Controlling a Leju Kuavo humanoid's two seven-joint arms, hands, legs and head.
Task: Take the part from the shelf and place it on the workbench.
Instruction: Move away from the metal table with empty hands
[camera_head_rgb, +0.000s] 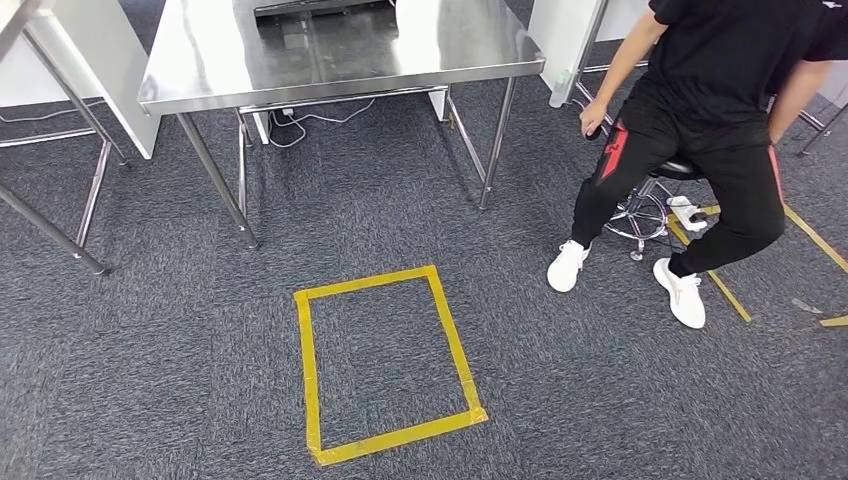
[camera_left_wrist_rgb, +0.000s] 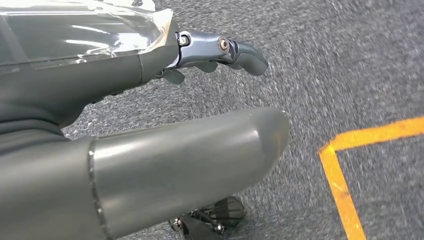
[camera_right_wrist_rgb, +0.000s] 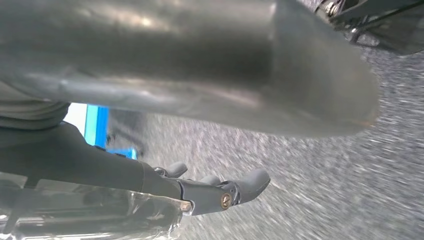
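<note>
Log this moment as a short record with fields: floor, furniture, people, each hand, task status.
floor: dark grey carpet with a yellow tape rectangle ahead
furniture: steel workbench beyond the rectangle, a dark object at the back of its top
people: a person in black clothes and white shoes sits on a stool to the right of the workbench
left hand: over the carpet near a yellow tape corner, nothing in it, fingers apart
right hand: over the carpet, nothing in it, fingers apart
task status: no part held, none on the workbench

A shiny stainless-steel worktop on thin metal legs stands at twelve o'clock on dark grey carpet floor. A yellow tape rectangle lies on the carpet at six o'clock.
</note>
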